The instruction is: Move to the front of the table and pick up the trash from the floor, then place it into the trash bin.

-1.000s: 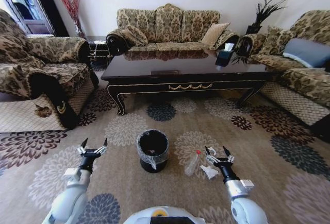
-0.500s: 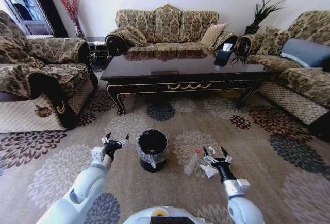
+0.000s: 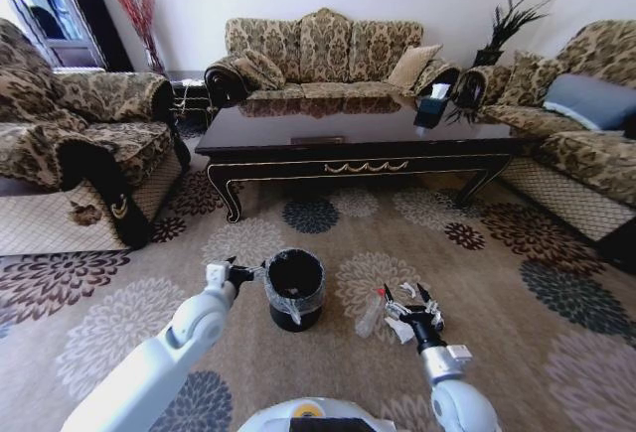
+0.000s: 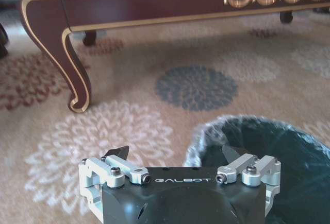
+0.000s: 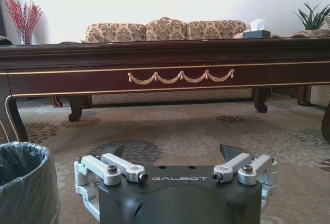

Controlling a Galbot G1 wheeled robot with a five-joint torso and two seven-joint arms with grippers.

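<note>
The right gripper (image 3: pixel 405 301), fingers spread, hung right over the trash (image 3: pixel 383 314), which suggested a grasp was close. The left gripper (image 3: pixel 238 273), also spread, had swung in from the left to just beside the trash bin (image 3: pixel 294 289). The litter, a clear red-capped bottle with crumpled white paper, lay on the carpet right of the bin, near side of the table (image 3: pixel 358 136).

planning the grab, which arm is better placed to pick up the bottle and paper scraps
Right. The right hand hangs open right at the bottle and paper scraps; the left hand is at the trash bin's left side.
</note>
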